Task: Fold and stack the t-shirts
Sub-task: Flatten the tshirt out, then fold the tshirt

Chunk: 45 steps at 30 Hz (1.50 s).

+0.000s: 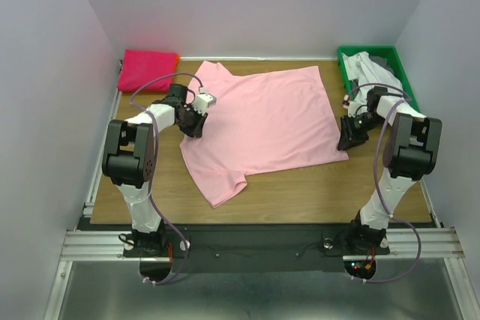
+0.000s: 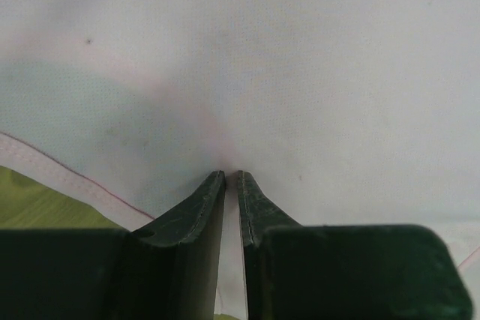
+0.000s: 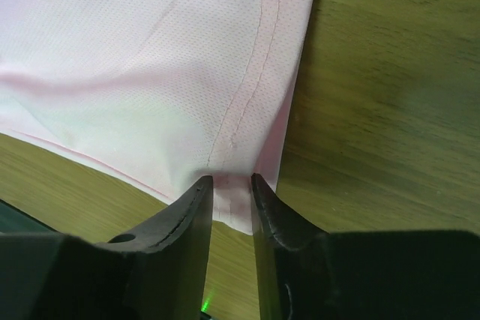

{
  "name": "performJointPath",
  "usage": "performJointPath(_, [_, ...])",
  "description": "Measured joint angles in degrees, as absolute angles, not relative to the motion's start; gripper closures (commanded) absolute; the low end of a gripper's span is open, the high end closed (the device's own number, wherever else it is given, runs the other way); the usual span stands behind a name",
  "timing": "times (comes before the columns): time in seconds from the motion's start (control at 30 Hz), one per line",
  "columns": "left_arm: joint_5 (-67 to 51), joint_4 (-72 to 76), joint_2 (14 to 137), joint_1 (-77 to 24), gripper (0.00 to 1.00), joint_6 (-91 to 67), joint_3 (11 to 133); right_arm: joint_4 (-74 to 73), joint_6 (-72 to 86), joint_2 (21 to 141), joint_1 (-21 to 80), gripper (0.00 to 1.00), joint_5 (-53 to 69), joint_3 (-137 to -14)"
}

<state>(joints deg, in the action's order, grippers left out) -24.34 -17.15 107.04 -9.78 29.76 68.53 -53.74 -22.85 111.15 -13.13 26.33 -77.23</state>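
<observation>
A light pink t-shirt (image 1: 262, 121) lies spread flat on the wooden table (image 1: 300, 192), one sleeve pointing toward the near edge. My left gripper (image 1: 193, 127) presses down on the shirt's left side. In the left wrist view its jaws (image 2: 232, 176) stand almost together, with the cloth (image 2: 300, 73) smooth under their tips. My right gripper (image 1: 347, 140) is at the shirt's near right corner. There its jaws (image 3: 231, 179) stand a little apart, with the hemmed corner (image 3: 150, 58) lying between them. A folded magenta t-shirt (image 1: 146, 70) rests at the back left.
A green bin (image 1: 403, 73) at the back right holds crumpled white and grey shirts (image 1: 367, 67). White walls close in the left, back and right sides. Bare wood shows in front of the pink shirt and to the right of its hem (image 3: 390, 95).
</observation>
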Motion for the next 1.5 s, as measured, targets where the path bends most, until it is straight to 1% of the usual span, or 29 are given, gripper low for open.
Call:
performJointPath(0.03, [-24.34,-16.99,107.09,-9.78,0.75,29.67,68.53,-53.78,-22.74,111.15,-13.13,0.74,26.30,-77.23])
performJointPath(0.07, [-24.36,-16.80,107.13,-9.78,0.75,29.50,68.53,-53.76,-22.83,111.15,-13.13,0.80,26.30,-77.23])
performJointPath(0.13, [-24.36,-16.45,107.20,-9.78,0.75,29.26,68.53,-53.80,-22.72,111.15,-13.13,0.86,26.20,-77.23])
performJointPath(0.3, [-24.34,-16.03,107.20,-9.78,0.75,29.02,68.47,-53.91,-23.00,110.83,-13.13,0.98,24.82,-77.21])
performJointPath(0.33, [-24.34,-15.88,107.20,-9.78,0.75,29.02,68.38,-53.98,-23.07,110.63,-13.13,0.99,24.49,-77.19])
performJointPath(0.5, [-24.36,-15.59,107.20,-9.78,0.75,28.82,68.25,-54.98,-23.86,108.12,-13.30,0.99,22.50,-77.17])
performJointPath(0.53, [-24.36,-15.55,107.20,-9.78,0.75,28.77,68.23,-55.16,-24.01,107.74,-13.37,0.84,22.28,-77.10])
performJointPath(0.57, [-24.36,-15.55,107.20,-9.78,0.75,28.67,68.23,-55.40,-24.05,107.28,-13.47,0.72,21.93,-77.03])
performJointPath(0.6, [-24.36,-15.53,107.20,-9.78,0.75,28.62,68.23,-55.51,-24.40,107.07,-13.58,0.63,21.71,-76.97])
performJointPath(0.67, [-24.36,-15.49,107.20,-9.78,0.75,28.56,68.20,-55.75,-24.27,106.87,-13.80,0.57,21.28,-76.66])
performJointPath(0.73, [-24.38,-15.40,107.20,-9.78,0.75,28.47,68.16,-55.90,-23.90,106.85,-13.91,0.54,21.10,-76.16])
performJointPath(0.87, [-24.38,-15.22,107.20,-9.78,0.75,28.36,68.12,-56.55,-23.07,106.96,-13.91,0.53,21.28,-75.85])
performJointPath(0.97, [-24.40,-15.18,107.20,-9.78,0.75,28.34,68.10,-56.55,-22.33,107.68,-13.91,0.57,21.74,-75.85])
performJointPath(1.03, [-24.40,-14.98,107.20,-9.78,0.75,28.34,67.96,-56.58,-22.00,108.12,-13.91,0.61,22.20,-75.85])
performJointPath(1.13, [-24.43,-14.81,107.20,-9.78,0.75,28.34,67.92,-56.60,-21.58,108.95,-13.91,0.64,22.61,-75.85])
performJointPath(1.33, [-24.60,-14.48,107.20,-9.78,0.75,28.34,67.85,-56.99,-21.26,109.03,-13.91,0.76,23.03,-75.85])
performJointPath(1.37, [-24.60,-14.46,107.20,-9.78,0.75,28.34,67.85,-57.06,-21.26,109.03,-13.91,0.82,23.03,-75.85])
performJointPath(1.43, [-24.60,-14.46,107.20,-9.78,0.75,28.34,67.85,-57.23,-21.28,109.03,-13.91,0.85,22.98,-75.85])
performJointPath(1.5, [-24.60,-14.46,107.20,-9.78,0.75,28.34,67.83,-57.63,-21.43,109.03,-13.91,0.91,22.96,-75.85])
